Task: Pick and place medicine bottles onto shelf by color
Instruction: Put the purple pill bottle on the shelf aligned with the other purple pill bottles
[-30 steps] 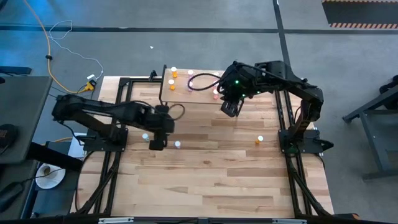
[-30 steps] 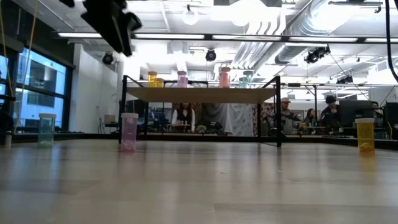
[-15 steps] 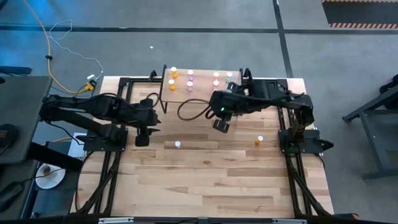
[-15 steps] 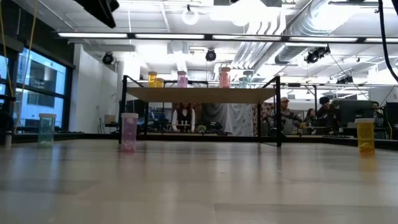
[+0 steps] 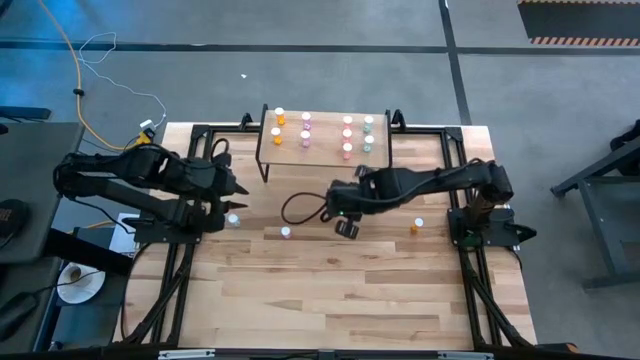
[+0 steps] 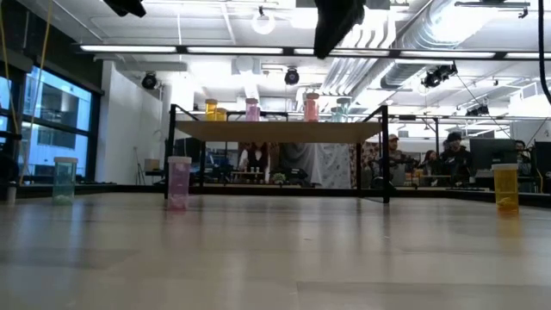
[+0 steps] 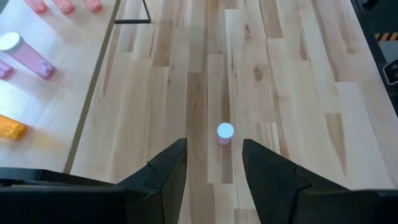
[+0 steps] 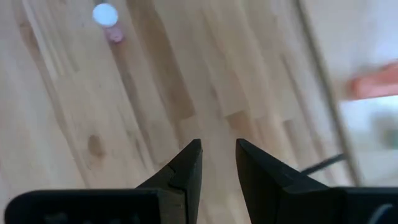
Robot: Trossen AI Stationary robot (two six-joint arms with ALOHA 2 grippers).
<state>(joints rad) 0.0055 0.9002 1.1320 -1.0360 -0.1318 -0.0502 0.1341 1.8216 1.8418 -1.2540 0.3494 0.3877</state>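
The shelf (image 5: pixel 325 135) stands at the far edge of the worktop (image 5: pixel 330 290) and carries orange, pink and green medicine bottles (image 5: pixel 347 133) in rows, while three more stand loose on the worktop: a teal bottle (image 5: pixel 233 220) on the left, a pink bottle (image 5: pixel 286 232) near the middle and an orange bottle (image 5: pixel 418 226) on the right. The left end effector (image 5: pixel 226 191) hovers near the teal bottle, fingers parted and empty. The right end effector (image 5: pixel 347 229) hangs between the pink and orange bottles, fingers slightly apart and holding nothing.

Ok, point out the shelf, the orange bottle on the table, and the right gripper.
shelf (image 5: pixel 325 139), high view, bare wood of its top.
orange bottle (image 5: pixel 417 227), high view, its cap and body.
right gripper (image 5: pixel 347 230), high view, between its fingertips.
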